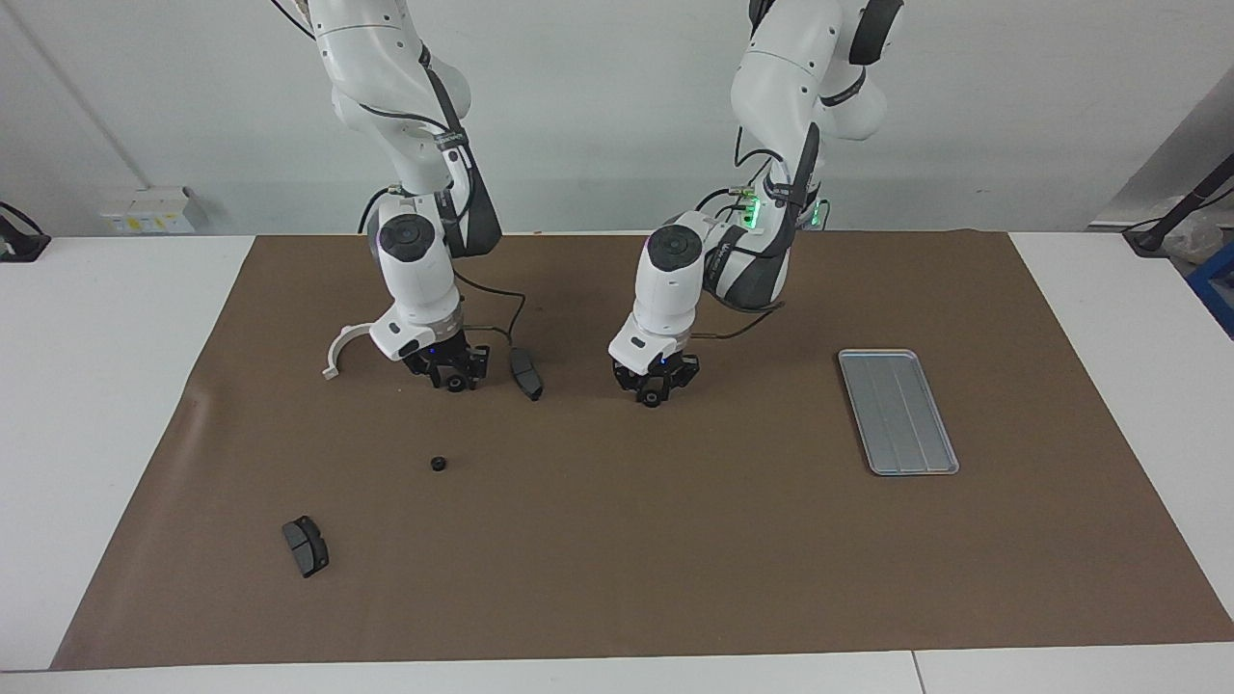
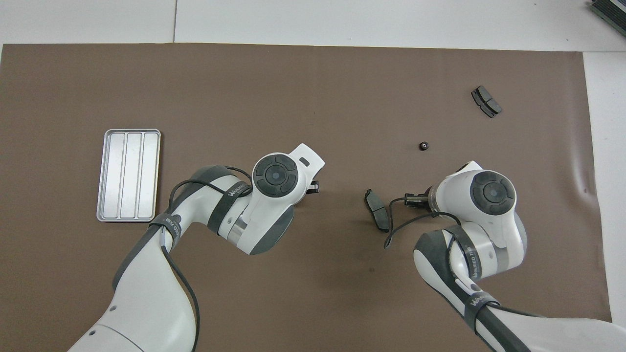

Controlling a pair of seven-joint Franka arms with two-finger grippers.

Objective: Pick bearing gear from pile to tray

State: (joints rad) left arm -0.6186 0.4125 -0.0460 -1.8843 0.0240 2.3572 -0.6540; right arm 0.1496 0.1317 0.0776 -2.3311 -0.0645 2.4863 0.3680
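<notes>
The pile lies scattered toward the right arm's end of the table. A white half-ring bracket is partly hidden by the right arm. One dark brake pad lies between the two grippers. A second brake pad lies farther from the robots. A small black ring lies between the two pads. My right gripper hangs low over the mat, between the bracket and the near pad. My left gripper hangs low over the mat's middle. The silver ribbed tray holds nothing.
A brown mat covers most of the white table. A black cable loops from the right arm's wrist down near the closer brake pad.
</notes>
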